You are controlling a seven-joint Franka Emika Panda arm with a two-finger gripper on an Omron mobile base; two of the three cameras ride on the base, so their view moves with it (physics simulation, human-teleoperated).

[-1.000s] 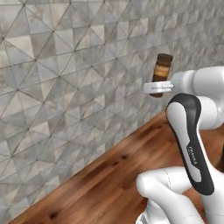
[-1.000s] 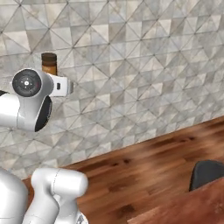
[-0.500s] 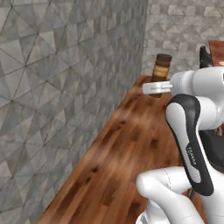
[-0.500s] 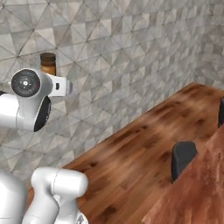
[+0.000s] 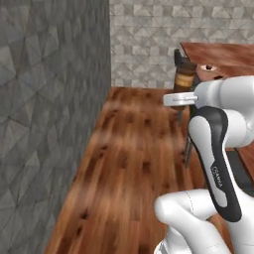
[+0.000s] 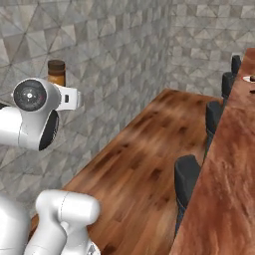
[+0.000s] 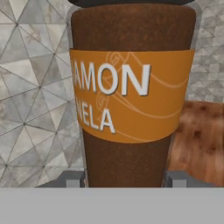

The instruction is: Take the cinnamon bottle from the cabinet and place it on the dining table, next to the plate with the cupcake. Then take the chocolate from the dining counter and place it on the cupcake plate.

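**Cinnamon bottle carried aloft beside the dining table**

Largest first: the tiled stone wall [image 6: 114, 55] and the wood-plank floor [image 5: 129, 163]. The dining table [image 6: 224, 189], reddish-brown, runs along the right edge of the right base view, with dark stools [image 6: 188, 182] just beside its near edge. At its far end lies the plate [image 6: 248, 78], small and indistinct. The gripper [image 7: 124, 177] holds the cinnamon bottle [image 7: 131, 96] upright in the air, fingers [image 7: 72, 178] pressed against its lower sides, well apart from the table.
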